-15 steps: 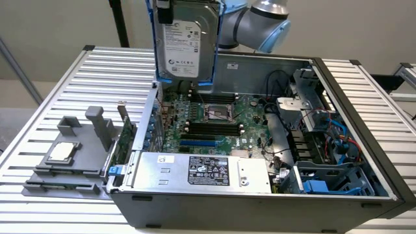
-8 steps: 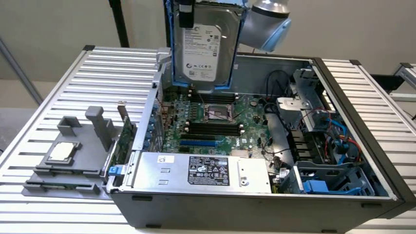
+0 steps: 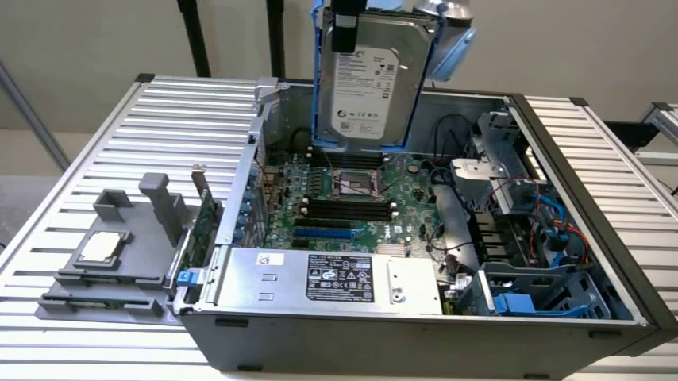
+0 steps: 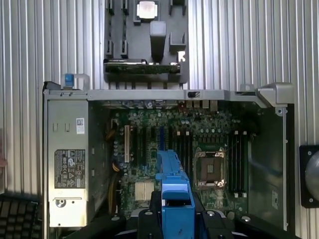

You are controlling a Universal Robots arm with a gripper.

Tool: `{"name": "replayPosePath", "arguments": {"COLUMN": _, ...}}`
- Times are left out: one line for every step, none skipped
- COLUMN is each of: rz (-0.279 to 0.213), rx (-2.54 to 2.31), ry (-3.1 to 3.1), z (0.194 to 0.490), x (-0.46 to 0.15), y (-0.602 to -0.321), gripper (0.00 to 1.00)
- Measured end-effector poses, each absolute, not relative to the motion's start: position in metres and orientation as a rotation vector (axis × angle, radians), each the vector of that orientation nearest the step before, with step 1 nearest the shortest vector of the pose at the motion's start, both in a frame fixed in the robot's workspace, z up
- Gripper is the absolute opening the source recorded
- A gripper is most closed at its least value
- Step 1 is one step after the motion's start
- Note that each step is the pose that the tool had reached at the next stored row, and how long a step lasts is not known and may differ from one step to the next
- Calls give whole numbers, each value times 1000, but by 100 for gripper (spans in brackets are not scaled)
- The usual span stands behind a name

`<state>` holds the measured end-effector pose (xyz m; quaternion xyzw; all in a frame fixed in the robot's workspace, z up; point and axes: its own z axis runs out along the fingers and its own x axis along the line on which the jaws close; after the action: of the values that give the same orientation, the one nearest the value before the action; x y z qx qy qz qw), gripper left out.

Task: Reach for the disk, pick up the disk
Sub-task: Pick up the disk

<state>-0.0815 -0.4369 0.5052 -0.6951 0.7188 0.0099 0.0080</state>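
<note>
**Disk up, clear of the case**

Disk [image 3: 371, 75] hangs upright above the open PC case [image 3: 593, 198], label facing the exterior cam, blue bracket [image 4: 175, 199] round its edges. End effector [image 3: 344, 16] is clamped on its top edge. Pick-up step looks done or nearly so; what remains calls for a steady grip w/ no swing. Below: motherboard [image 3: 355, 198], power supply [image 3: 329, 278], cables [image 3: 551, 230]. On the tabletop [image 3: 95, 159] beside the case: grey fixture [image 3: 117, 254] w/ chip [image 3: 101, 246]. Nothing blocks the disk.
</note>
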Motion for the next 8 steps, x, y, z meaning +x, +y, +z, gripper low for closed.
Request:
{"name": "replayPosePath", "arguments": {"rz": 31, "rx": -2173, "ry": 2247, "z": 505, "x": -77, "y": -438, "gripper": 33}}
{"name": "replayPosePath", "arguments": {"rz": 31, "rx": -2173, "ry": 2247, "z": 505, "x": -72, "y": -439, "gripper": 33}}
{"name": "replayPosePath", "arguments": {"rz": 31, "rx": -2173, "ry": 2247, "z": 505, "x": -68, "y": -441, "gripper": 33}}
{"name": "replayPosePath", "arguments": {"rz": 31, "rx": -2173, "ry": 2247, "z": 505, "x": -63, "y": -442, "gripper": 33}}
{"name": "replayPosePath", "arguments": {"rz": 31, "rx": -2173, "ry": 2247, "z": 505, "x": -59, "y": -443, "gripper": 33}}
{"name": "replayPosePath", "arguments": {"rz": 31, "rx": -2173, "ry": 2247, "z": 505, "x": -54, "y": -445, "gripper": 33}}
{"name": "replayPosePath", "arguments": {"rz": 31, "rx": -2173, "ry": 2247, "z": 505, "x": -50, "y": -446, "gripper": 33}}
{"name": "replayPosePath", "arguments": {"rz": 31, "rx": -2173, "ry": 2247, "z": 505, "x": -45, "y": -448, "gripper": 33}}
